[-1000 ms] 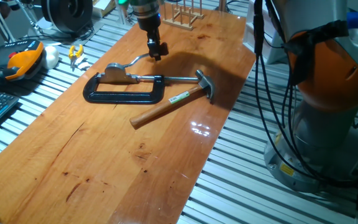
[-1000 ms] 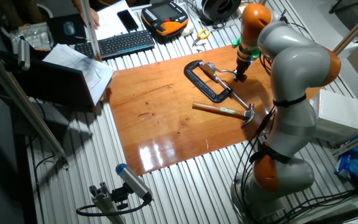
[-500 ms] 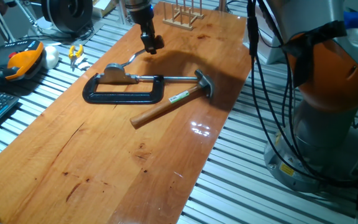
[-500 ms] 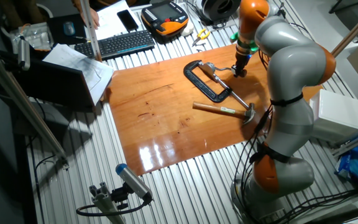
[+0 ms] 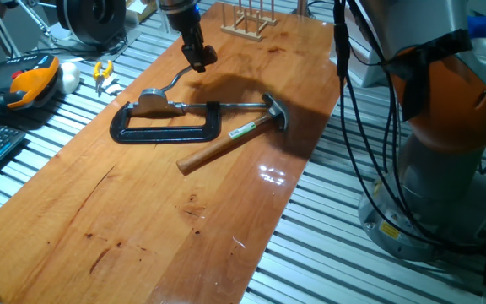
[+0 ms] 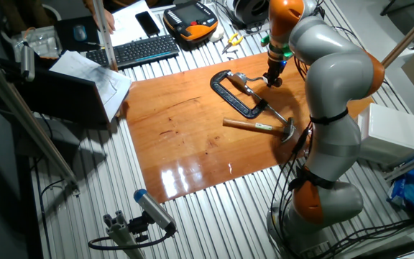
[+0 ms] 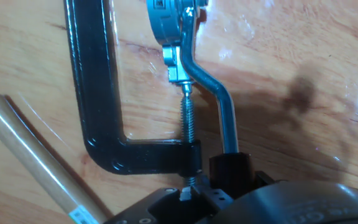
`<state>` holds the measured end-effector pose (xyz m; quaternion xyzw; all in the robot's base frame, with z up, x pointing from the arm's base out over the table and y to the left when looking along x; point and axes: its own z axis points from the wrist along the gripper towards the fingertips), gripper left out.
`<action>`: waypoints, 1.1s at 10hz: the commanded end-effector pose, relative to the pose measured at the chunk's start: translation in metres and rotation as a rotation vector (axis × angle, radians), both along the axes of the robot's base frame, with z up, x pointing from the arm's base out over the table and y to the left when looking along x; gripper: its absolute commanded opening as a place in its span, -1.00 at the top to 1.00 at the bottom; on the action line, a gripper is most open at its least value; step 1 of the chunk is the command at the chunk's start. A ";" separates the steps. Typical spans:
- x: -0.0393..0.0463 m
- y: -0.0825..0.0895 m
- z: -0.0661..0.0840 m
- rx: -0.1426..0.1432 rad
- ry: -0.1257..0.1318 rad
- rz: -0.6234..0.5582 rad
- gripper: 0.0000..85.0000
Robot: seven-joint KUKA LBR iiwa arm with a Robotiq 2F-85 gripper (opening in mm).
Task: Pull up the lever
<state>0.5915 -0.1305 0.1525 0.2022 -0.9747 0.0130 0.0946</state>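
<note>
The claw (image 5: pixel 198 60) sits closed on the far end of the lever (image 5: pixel 174 80), above the tabletop. In the hand view the silver rod (image 7: pixel 219 102) runs down into its black knob (image 7: pixel 230 169) at the bottom edge, where the grip holds it. In the other fixed view the claw (image 6: pixel 272 79) meets the lever (image 6: pixel 256 76) just past the clamp's top end.

From the grip the rod slopes down and bends toward its grey base (image 5: pixel 152 100), which sits at the clamp's jaw end. The hand view shows the base (image 7: pixel 168 22) as a rounded metal piece at the top, with the rod hinged on its right side.

The black C-clamp (image 5: pixel 165 127) lies flat on the wooden table (image 5: pixel 142 219), gripping the base, and its threaded screw (image 7: pixel 188 121) runs from the base through the clamp's lower arm (image 7: pixel 154 158). The screw's bar (image 5: pixel 239 106) reaches toward the hammer's head (image 5: pixel 277 112).

The hammer (image 5: pixel 226 142) lies beside the clamp, its wooden handle pointing toward the near-left of the board. In the hand view the handle (image 7: pixel 33 158) crosses the lower left corner, apart from the clamp frame (image 7: pixel 89 74).

The arm (image 6: pixel 329 86) curves over the table's right edge.
</note>
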 end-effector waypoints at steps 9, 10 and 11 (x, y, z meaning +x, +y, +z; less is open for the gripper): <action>0.0069 0.015 0.009 -0.020 -0.010 -0.033 1.00; 0.0067 0.015 0.008 -0.009 -0.007 -0.041 1.00; 0.0073 0.016 0.007 -0.012 -0.019 -0.040 1.00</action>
